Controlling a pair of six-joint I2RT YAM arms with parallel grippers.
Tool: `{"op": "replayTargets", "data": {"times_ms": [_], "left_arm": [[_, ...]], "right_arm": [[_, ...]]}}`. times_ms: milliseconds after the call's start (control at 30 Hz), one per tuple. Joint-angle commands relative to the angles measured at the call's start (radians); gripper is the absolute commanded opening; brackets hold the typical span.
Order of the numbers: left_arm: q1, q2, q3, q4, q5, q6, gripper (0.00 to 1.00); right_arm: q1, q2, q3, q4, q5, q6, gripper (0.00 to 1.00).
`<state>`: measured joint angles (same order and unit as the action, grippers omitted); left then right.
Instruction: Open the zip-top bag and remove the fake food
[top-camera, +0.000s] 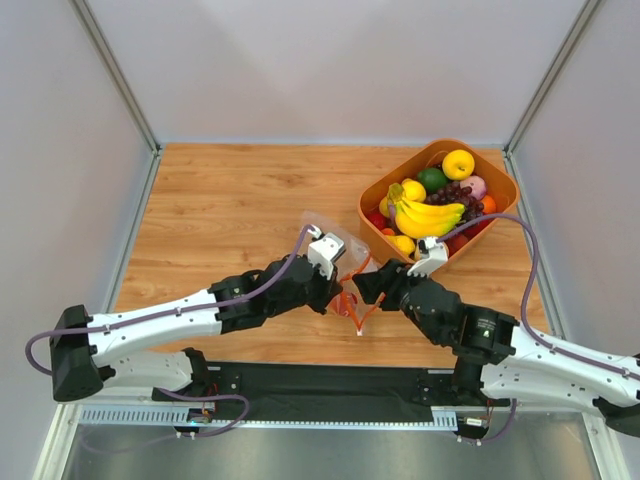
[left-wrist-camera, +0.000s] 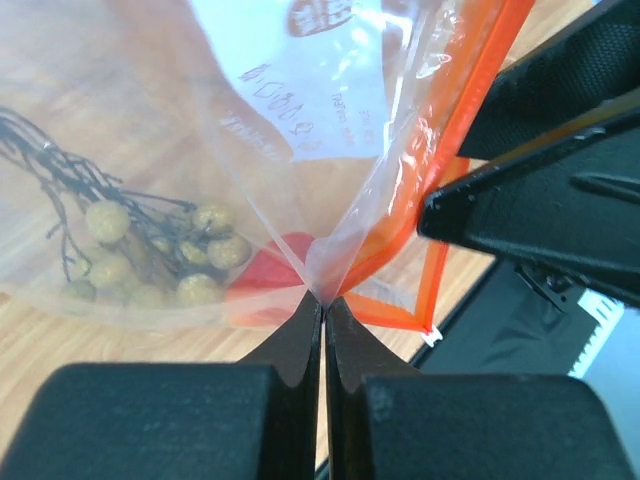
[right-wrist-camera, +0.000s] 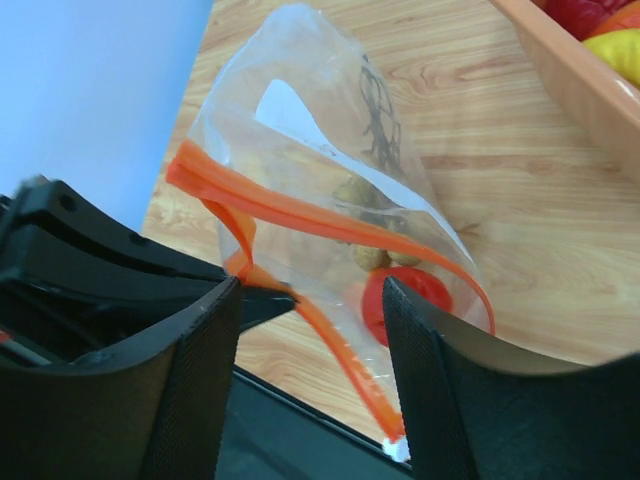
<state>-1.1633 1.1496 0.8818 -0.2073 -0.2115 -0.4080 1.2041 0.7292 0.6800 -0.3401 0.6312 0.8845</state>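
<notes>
From above we make out little of the zip-top bag (right-wrist-camera: 300, 120). Both wrists meet over it, and only a loop of its red-orange zip strip (top-camera: 352, 306) shows between them. The printing on the film is too blurred for us to read. Through the plastic we see a cluster of tan balls (left-wrist-camera: 195, 262) on dark stems and a red fruit (right-wrist-camera: 402, 298), both partly veiled by folds.

The left gripper (left-wrist-camera: 323, 304) is pressed together, pinching a fold of the bag's film just beside the strip. The right gripper (right-wrist-camera: 312, 300) stands spread, with the strip crossing the gap beyond it. We cannot tell whether either of its fingers touches the plastic.

The bag sits on the wooden table (top-camera: 230, 210) close to its near edge, where the black base plate (top-camera: 330, 385) begins. An orange basket (top-camera: 400, 168) stands just to the right of it, holding a banana bunch (top-camera: 432, 214) among other fruit. To the left and behind the bag, wood runs back to the walls (top-camera: 60, 150).
</notes>
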Motion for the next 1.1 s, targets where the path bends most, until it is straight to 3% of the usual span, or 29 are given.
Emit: {"op": "replayTargets", "data": {"times_ms": [0,200,500,733,933,1067], "left_arm": [[-0.001,-0.031,0.002,0.0,0.073,-0.025,0.0],[-0.001,-0.048,0.011,0.003,0.153,-0.035,0.0],[-0.001,-0.051,0.036,0.017,0.305,0.026,0.0],[-0.001,-0.03,-0.073,0.15,0.394,0.103,0.0],[-0.001,-0.045,-0.187,0.275,0.364,0.121,0.0],[-0.001,-0.053,-0.324,0.444,0.342,0.113,0.0]], "right_arm": [[0.006,-0.043,-0.036,-0.043,-0.004,-0.073,0.59],[0.006,0.015,-0.004,-0.106,0.002,-0.107,0.46],[0.006,0.173,-0.034,-0.017,-0.053,-0.131,0.48],[0.006,0.245,-0.111,0.101,-0.203,-0.113,0.58],[0.006,0.28,-0.152,0.118,-0.313,-0.105,0.69],[0.008,0.259,-0.226,0.214,-0.375,-0.087,0.75]]}}
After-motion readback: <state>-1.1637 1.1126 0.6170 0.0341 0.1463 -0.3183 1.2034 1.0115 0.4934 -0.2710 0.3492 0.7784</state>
